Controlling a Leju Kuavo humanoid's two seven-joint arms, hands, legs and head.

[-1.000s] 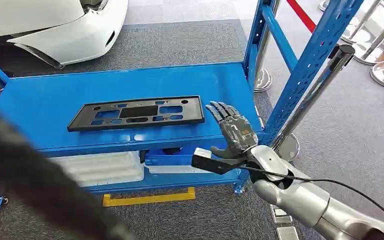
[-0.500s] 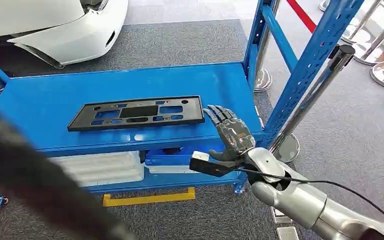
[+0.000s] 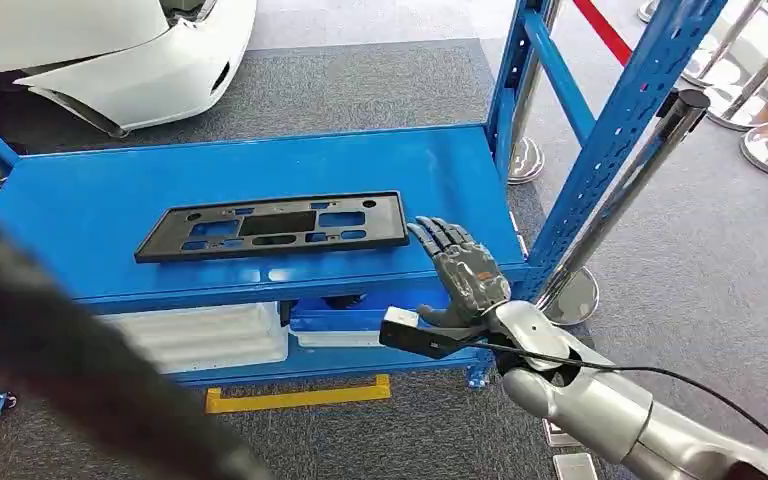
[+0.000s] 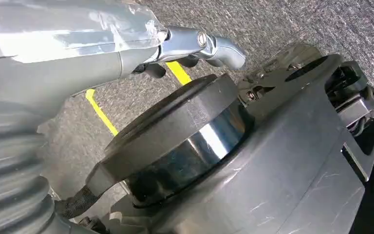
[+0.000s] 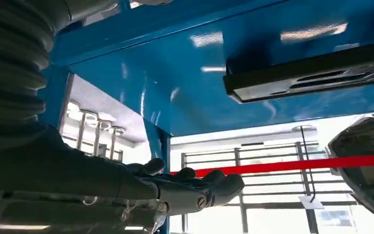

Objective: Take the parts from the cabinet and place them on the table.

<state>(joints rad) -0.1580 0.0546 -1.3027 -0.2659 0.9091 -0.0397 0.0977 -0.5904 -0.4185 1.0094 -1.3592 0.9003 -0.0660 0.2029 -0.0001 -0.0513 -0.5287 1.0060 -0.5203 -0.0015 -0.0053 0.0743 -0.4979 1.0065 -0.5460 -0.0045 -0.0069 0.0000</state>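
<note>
A long black perforated part (image 3: pixel 272 226) lies flat on the blue cabinet shelf (image 3: pixel 100 195). My right hand (image 3: pixel 465 270) hovers at the shelf's front right, just off the part's right end, fingers stretched out and apart, holding nothing. In the right wrist view the same part (image 5: pixel 311 73) sits on the blue shelf beyond my right hand (image 5: pixel 195 190), with a gap between them. My left hand (image 4: pixel 199 44) hangs over the carpet in the left wrist view; how its fingers lie is unclear.
A blue upright post (image 3: pixel 620 130) and a chrome stanchion (image 3: pixel 650 170) stand close right of my right hand. White trays (image 3: pixel 200 335) fill the lower shelf. A white car bumper (image 3: pixel 130 50) lies behind the cabinet. A dark blurred shape (image 3: pixel 80 370) covers the lower left.
My right hand has slid slightly back toward the shelf's front edge and a little left, staying spread beside the part's right end. The part has not moved.
</note>
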